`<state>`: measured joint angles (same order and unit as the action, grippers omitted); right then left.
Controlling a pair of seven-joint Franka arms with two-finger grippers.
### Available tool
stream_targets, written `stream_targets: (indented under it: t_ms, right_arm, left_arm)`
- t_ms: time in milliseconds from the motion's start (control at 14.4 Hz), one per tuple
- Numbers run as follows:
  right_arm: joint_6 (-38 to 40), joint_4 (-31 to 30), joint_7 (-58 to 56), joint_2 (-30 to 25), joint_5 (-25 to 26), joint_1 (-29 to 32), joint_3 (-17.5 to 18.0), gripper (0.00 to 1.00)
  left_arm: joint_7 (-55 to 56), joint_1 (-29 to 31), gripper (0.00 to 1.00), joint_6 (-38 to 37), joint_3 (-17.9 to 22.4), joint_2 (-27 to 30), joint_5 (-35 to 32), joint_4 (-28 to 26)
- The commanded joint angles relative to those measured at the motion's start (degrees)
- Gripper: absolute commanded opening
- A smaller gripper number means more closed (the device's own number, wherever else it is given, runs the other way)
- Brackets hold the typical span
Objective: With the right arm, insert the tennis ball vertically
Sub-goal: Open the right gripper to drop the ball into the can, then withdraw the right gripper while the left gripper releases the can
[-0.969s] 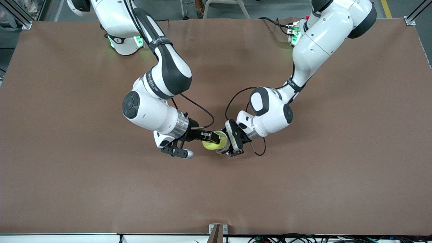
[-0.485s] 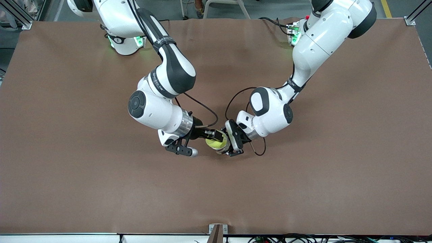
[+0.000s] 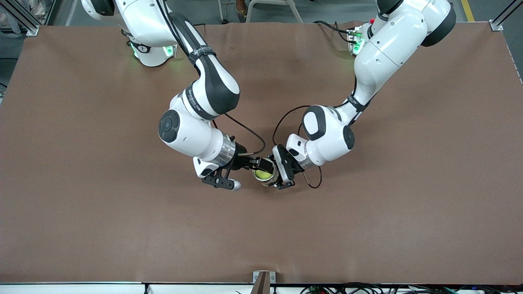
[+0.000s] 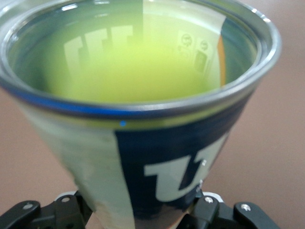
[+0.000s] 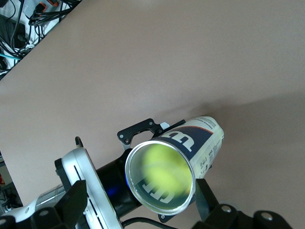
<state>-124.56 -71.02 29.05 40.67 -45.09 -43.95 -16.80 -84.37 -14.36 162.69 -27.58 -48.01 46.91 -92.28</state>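
Note:
The yellow-green tennis ball lies inside the open tennis ball can, which stands upright near the table's middle. My left gripper is shut on the can's side wall. My right gripper hovers just over the can's mouth, open and empty. In the right wrist view the ball shows down in the can, between my spread fingers. In the left wrist view the can fills the frame, with the ball a yellow-green blur inside.
The brown table stretches all round the can. Both arms' cables loop over the table just above the grippers. A small bracket sits at the table's near edge.
My right gripper moved only a little toward the left arm's end, and let the ball go. The ball now sits lower, inside the can. The left arm held still.

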Motion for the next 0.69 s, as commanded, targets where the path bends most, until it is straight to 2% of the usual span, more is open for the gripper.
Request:
stream_targets:
  t_ms: [0, 208, 346, 415, 485, 623]
  right_arm:
    - [0.2, 0.4, 0.4, -0.2, -0.7, -0.3, -0.4, 1.0]
    - [2.1, 0.4, 0.1, -1.0, 1.1, 0.9, -0.9, 1.0]
    - [8.6, 0.8, 0.0, -2.1, 5.4, 3.8, -2.2, 1.0]
    - [11.8, 0.8, -0.2, -3.8, 7.4, 5.0, -3.1, 1.0]
    - [14.5, 0.8, -0.4, -5.7, 9.6, 6.2, -4.4, 1.0]
    - [19.6, 0.8, -1.7, -9.0, 15.4, 7.6, -6.6, 1.0]
  left_arm:
    - [-1.8, -0.1, 0.76, 0.9, -0.2, -1.1, 1.4, 0.1]
    - [-1.8, -0.1, 0.77, 0.9, -0.2, -1.2, 1.4, 0.1]
    - [-1.9, 0.1, 0.8, 0.9, -0.2, -1.1, 1.4, 0.0]
    - [-1.9, 0.2, 0.85, 0.9, -0.2, -1.1, 1.4, -0.1]
    - [-1.9, 0.3, 1.0, 0.8, -0.2, -1.1, 1.4, -0.2]
    - [-1.9, 0.6, 1.0, 0.6, -0.1, -0.8, 1.3, -0.4]
